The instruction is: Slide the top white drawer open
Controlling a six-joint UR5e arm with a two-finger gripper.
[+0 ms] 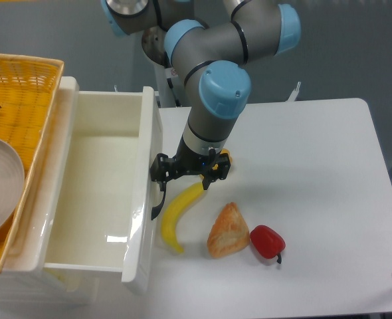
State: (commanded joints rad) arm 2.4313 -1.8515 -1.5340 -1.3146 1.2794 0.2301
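Observation:
The top white drawer (106, 199) of the cream cabinet stands pulled far out toward the right, its inside bare. Its front panel (149, 193) carries a curved black handle (158, 203) on the right face. My gripper (186, 174) hangs just right of that panel, pointing down, jaws spread wide and open. The left finger (159, 166) sits against the upper end of the handle; the right finger (212, 170) hangs over the table. I cannot tell whether the left finger is hooked behind the handle.
A yellow wicker basket (23, 80) holding a grey plate (0, 193) rests on the cabinet at left. On the table lie a banana (176, 216) right under the gripper, a pastry (228, 229), a red pepper (268, 241) and a yellow item (224, 158) behind the wrist.

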